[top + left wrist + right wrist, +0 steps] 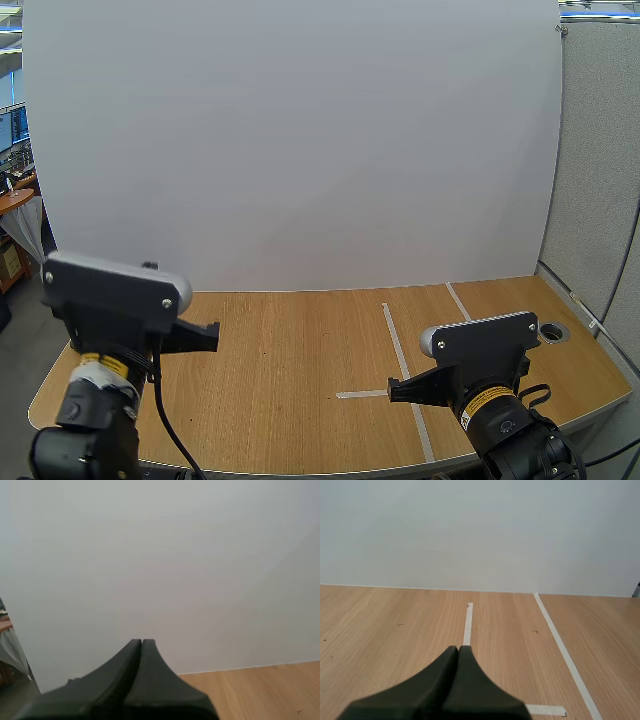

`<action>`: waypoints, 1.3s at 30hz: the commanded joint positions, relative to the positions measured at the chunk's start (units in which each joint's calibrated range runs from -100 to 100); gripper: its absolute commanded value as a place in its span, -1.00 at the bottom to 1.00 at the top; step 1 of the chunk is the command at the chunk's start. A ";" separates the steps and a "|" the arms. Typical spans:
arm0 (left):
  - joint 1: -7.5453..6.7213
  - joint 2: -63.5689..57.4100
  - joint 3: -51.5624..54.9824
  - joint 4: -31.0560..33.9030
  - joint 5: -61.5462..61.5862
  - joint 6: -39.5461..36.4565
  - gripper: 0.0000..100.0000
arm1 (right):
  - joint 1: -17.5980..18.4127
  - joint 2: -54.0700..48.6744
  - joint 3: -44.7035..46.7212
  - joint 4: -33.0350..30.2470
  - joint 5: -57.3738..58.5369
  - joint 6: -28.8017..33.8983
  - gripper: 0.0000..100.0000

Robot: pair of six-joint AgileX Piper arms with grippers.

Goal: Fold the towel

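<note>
Three views, and I could not tell where the towel lay. Nearest the middle of the table (pixel 290 350), at the lower right of the high view, the right gripper (pixel 392 393) hung over the wood with its fingers pressed together into one dark wedge, nothing between them. Its tip sat just beside a short strip of white tape (pixel 360 394) that met a long strip (pixel 400 350) running toward the back edge. From the right wrist, the closed tips (pixel 458 649) lined up with one strip (pixel 468 622), and a second strip (pixel 562 645) ran near it, slanting off. At the lower left of the high view, the left gripper (pixel 212 335) was over the table's near left part, pointing toward the back. From its own wrist, its fingers (pixel 141 642) also lay together, empty, facing a white board (pixel 160 555). That board (pixel 300 140) stood upright along the table's back edge. A round hole (pixel 553 331) sat at the far right.
</note>
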 commanded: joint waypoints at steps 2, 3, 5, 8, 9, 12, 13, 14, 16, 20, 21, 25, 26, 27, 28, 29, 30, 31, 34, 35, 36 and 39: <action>-0.56 -0.16 4.11 4.66 -4.21 -7.32 -1.00 | 0.10 -0.31 0.00 0.17 -0.67 0.07 -1.00; -0.79 -0.16 5.23 4.79 -4.42 -7.32 -1.00 | 0.10 -0.31 0.00 0.17 -0.67 0.07 -1.00; -1.56 -0.16 7.79 5.06 -5.34 -7.32 -1.00 | 0.10 -0.31 0.00 0.17 -0.67 0.07 -1.00; -2.76 -0.16 10.65 5.45 -5.34 -8.28 -1.00 | 0.10 -0.31 0.00 0.17 -0.67 0.07 -1.00; -3.33 -0.16 11.22 5.71 -5.34 -9.22 -1.00 | 0.10 -0.31 0.00 0.17 -0.67 0.07 -1.00; -4.41 -0.16 11.22 6.39 -2.61 -11.26 -1.00 | 0.10 -0.31 0.00 0.17 -0.67 0.07 -1.00; -4.64 -0.16 11.22 6.82 -1.01 -12.46 -1.00 | 0.10 -0.31 0.00 0.17 -0.67 0.07 -1.00; -4.81 -0.16 11.22 7.08 0.02 -13.19 -1.00 | 0.10 -0.31 0.00 0.17 -0.67 0.07 -1.00; -4.98 -0.16 11.22 7.51 3.74 -14.43 -1.00 | 0.10 -0.31 0.00 0.17 -0.67 0.07 -1.00; -4.98 -0.16 11.22 8.42 13.30 -15.78 -1.00 | 0.10 -0.31 0.00 0.17 -0.67 0.07 -1.00; -4.98 -0.16 11.22 8.42 13.30 -15.88 -1.00 | 0.10 -0.31 0.00 0.17 -0.67 0.07 -1.00; -4.98 -0.16 11.22 8.53 12.92 -16.55 -1.00 | 0.10 -0.31 0.00 0.17 -0.67 0.07 -1.00; -4.98 -0.16 11.22 8.75 12.68 -16.55 -1.00 | 0.10 -0.31 0.00 0.17 -0.67 0.07 -1.00; -4.98 -0.16 11.22 9.08 12.53 -16.55 -1.00 | 0.10 -0.31 0.00 0.17 -0.67 0.07 -1.00; -4.98 -0.16 11.22 9.20 12.53 -16.55 -1.00 | 0.10 -0.31 0.00 0.17 -0.67 0.07 -1.00; -4.98 -0.16 11.22 9.20 12.53 -16.55 -1.00 | 0.10 -0.31 0.00 0.17 -0.67 0.07 -1.00; -4.98 -0.16 11.22 9.20 12.53 -16.55 -1.00 | 0.10 -0.31 0.00 0.17 -0.67 0.07 -1.00; -4.98 -0.16 11.22 9.20 12.53 -16.55 -1.00 | 0.10 -0.31 0.00 0.17 -0.67 0.07 -1.00; -4.98 -0.16 11.22 9.20 12.53 -16.55 -1.00 | 0.10 -0.31 0.00 0.17 -0.67 0.07 -1.00; -4.98 -0.16 11.22 9.20 12.53 -16.55 -1.00 | 0.10 -0.31 0.00 0.17 -0.67 0.07 -1.00; -4.98 -0.16 11.22 9.20 12.53 -16.55 -1.00 | 0.10 -0.31 0.00 0.17 -0.67 0.07 -1.00; -4.98 -0.16 11.22 9.20 12.53 -16.55 -1.00 | 0.10 -0.31 0.00 0.17 -0.67 0.07 -1.00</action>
